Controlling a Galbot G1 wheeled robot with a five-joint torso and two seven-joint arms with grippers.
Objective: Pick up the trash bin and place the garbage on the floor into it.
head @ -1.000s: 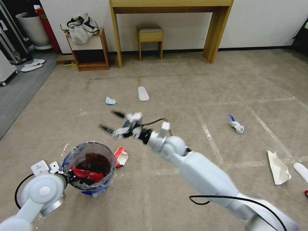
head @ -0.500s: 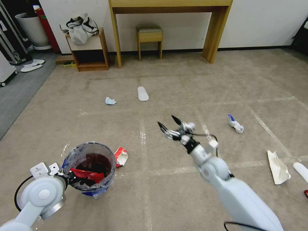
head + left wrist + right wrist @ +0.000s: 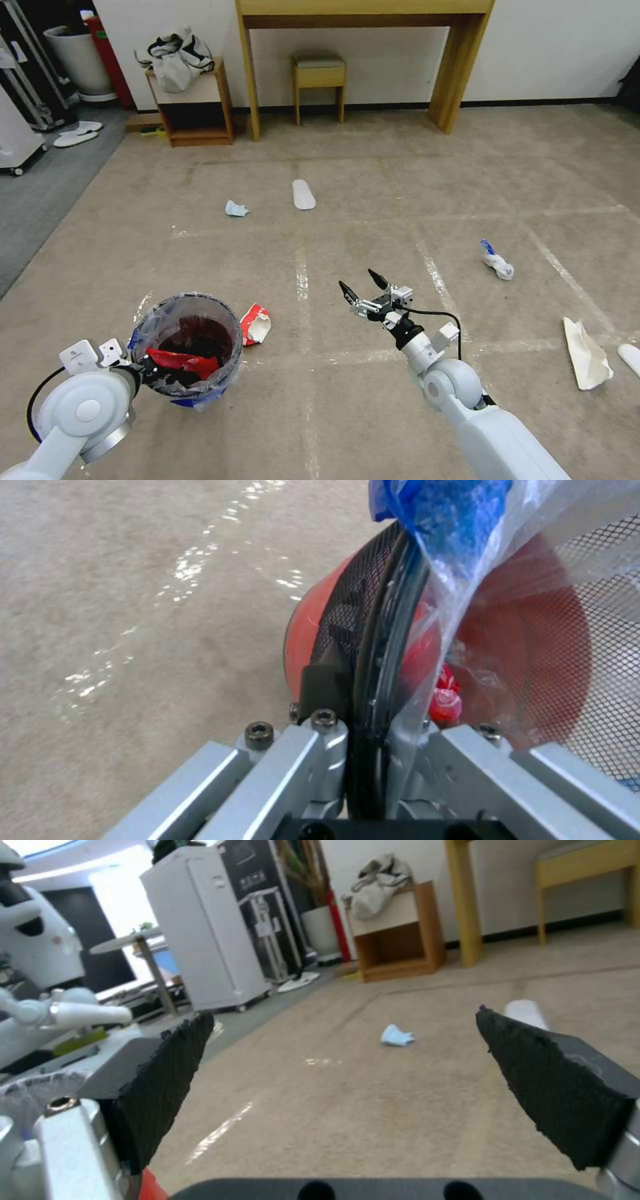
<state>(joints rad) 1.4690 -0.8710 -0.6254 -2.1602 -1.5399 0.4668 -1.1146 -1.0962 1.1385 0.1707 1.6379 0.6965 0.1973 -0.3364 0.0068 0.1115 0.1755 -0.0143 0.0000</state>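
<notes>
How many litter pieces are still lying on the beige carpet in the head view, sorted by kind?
Red-and-white carton: 1
Light blue face mask: 1
White slippers: 2
White-blue wrapper: 1
White paper: 1
Total: 6

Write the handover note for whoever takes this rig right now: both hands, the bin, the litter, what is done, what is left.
Left hand: shut on the rim of the small round dark wire-mesh trash bin with bluish bag liner, low at the robot's left; a red wrapper lies inside.
Right hand: open, empty, raised above the beige carpet floor.
Left on the floor: red-and-white paper carton beside the bin, light blue face mask, flat white slipper, white-blue wrapper, white paper at far right.
Done: bin gripped, some litter in.
</notes>
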